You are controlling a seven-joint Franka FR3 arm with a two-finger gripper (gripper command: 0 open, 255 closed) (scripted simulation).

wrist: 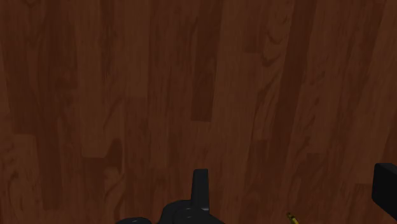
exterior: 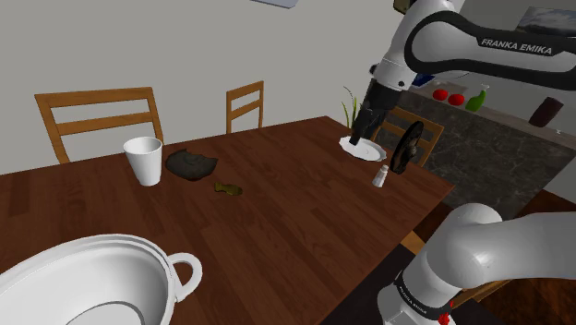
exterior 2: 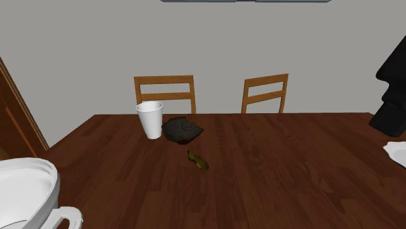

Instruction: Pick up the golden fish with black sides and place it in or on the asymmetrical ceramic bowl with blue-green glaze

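Fish (exterior: pixel 228 188) lies flat on the table (exterior: pixel 295 222), well apart from the gripper (exterior: pixel 363 129), toward the shoulder view's left, near the dark uneven bowl (exterior: pixel 191 165) but not touching it. Gripper hangs above the table by a white plate (exterior: pixel 371 150), fingers wide apart, holding nothing. Plate is partly hidden by the gripper, the white pot (exterior: pixel 92 277) is cut off, and the fish's black sides are hard to make out. Counts: 1 fish, 1 bowl, 1 cup (exterior: pixel 143 159), 1 shaker (exterior: pixel 379 175), 2 chairs (exterior 2: pixel 164 88) behind.
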